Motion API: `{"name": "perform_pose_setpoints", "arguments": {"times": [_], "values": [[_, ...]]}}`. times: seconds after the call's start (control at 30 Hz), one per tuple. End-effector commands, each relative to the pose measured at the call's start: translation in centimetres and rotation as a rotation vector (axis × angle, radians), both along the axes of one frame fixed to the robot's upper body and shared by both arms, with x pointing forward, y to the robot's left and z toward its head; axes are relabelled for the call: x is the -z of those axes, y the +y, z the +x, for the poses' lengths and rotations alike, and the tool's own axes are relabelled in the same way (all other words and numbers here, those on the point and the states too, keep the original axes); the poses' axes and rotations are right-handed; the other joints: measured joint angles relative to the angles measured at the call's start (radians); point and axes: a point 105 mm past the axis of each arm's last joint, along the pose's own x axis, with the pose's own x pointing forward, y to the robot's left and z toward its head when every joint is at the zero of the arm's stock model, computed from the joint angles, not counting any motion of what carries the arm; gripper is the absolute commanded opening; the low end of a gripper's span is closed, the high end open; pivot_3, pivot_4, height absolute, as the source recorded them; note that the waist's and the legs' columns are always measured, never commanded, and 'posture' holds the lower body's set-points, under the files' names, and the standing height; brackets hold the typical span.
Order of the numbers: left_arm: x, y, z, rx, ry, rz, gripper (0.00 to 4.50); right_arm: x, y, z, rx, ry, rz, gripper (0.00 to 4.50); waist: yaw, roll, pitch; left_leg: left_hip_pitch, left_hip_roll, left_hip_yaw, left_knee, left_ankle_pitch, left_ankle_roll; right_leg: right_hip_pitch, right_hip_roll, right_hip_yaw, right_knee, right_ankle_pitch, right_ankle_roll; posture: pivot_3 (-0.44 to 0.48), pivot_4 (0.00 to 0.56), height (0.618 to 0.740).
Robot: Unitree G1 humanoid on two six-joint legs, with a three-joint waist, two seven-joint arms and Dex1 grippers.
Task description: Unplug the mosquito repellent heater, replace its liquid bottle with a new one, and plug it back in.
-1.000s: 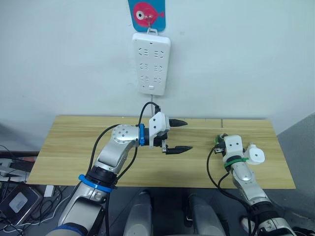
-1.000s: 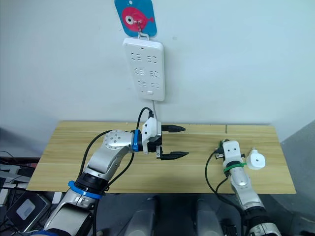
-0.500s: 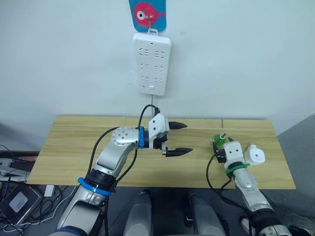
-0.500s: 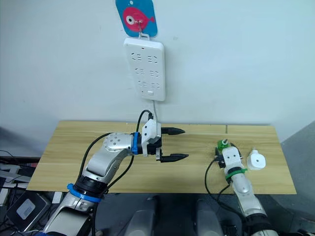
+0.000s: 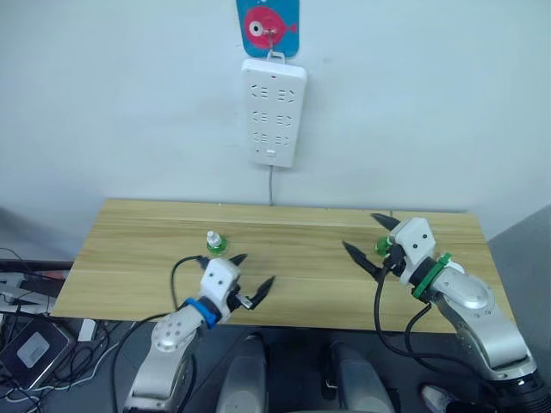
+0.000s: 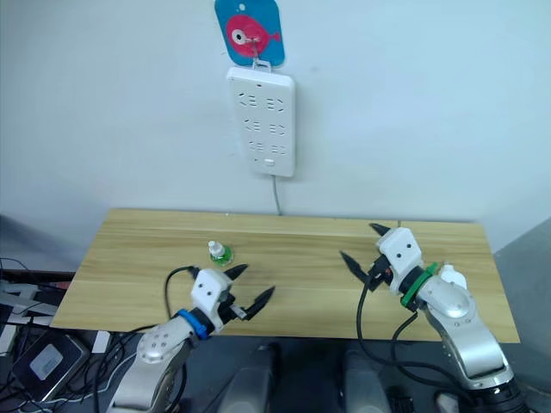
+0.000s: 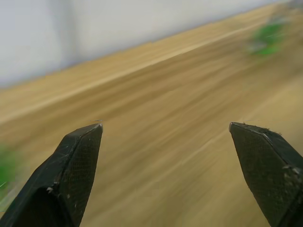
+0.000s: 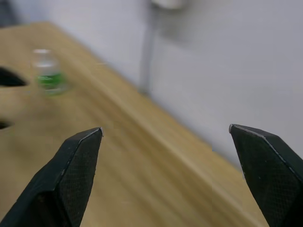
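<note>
Left to right across the head views. The left gripper [image 5: 251, 284] sits in the lower left of centre, above the near edge of the table [image 5: 129, 258], its two black fingers spread wide and holding nothing. Just above it in the frame stands a green bottle with a white cap [image 5: 214, 243], upright on the wood and apart from the fingers; by its cap this is judged to be the new one, set within the left arm's reach for the swap.

At the upper centre a white power strip [image 5: 274, 112] hangs on the wall from a hook on a blue fish sticker [image 5: 268, 19], its cord dropping behind the table. No device is plugged into its sockets, so the unplugging step appears done.

In the right third the right gripper [image 5: 372, 243] hovers over the table with fingers wide and empty. Just behind it a second green bottle [image 5: 383, 247] peeps out, largely hidden by the wrist. In the right eye view a small white object [image 6: 448, 276] shows beside the right forearm; this may be the heater, but too little shows to be sure.

The left wrist view adds a blurred green shape [image 7: 268, 35] at its upper right, likely that far bottle. The right wrist view shows the capped bottle [image 8: 49, 73] across the table and the strip's cord [image 8: 147, 47] against the wall.
</note>
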Motion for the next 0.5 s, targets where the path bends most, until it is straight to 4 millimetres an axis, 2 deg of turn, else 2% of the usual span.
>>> {"name": "perform_pose_setpoints", "arguments": {"times": [0.03,0.13,0.23,0.5], "values": [[0.5,2.6,0.0,-0.213,-0.028,-0.028,4.50,-1.4,1.5,-1.1,-0.143,0.000,-0.034,4.47,0.009,0.000,0.000,0.000,0.000,0.000,0.000,0.000,0.000,0.000,0.000,0.000,0.000,0.000,0.000,0.319,0.263,0.740],[0.7,2.4,0.6,-0.237,-0.050,-0.080,4.50,-1.9,1.7,-1.1,-0.177,0.027,-0.031,4.47,0.039,-0.001,0.000,-0.001,0.000,0.001,0.000,0.000,0.000,0.001,-0.001,-0.001,-0.001,0.000,0.001,0.335,0.270,0.740],[1.3,2.1,2.1,-0.235,-0.050,-0.140,4.50,-2.3,2.3,-1.5,-0.217,0.050,-0.031,4.47,0.065,-0.001,0.001,-0.001,0.000,0.002,0.000,0.000,0.000,0.001,-0.001,-0.001,-0.002,0.000,0.001,0.335,0.281,0.740],[2.8,0.7,6.3,-0.213,-0.044,-0.200,4.50,-3.3,2.1,-2.2,-0.234,0.086,-0.071,4.47,0.088,-0.003,0.002,-0.001,0.000,0.002,0.000,0.000,0.000,0.000,-0.001,-0.001,-0.002,0.000,0.001,0.293,0.292,0.740]]}}
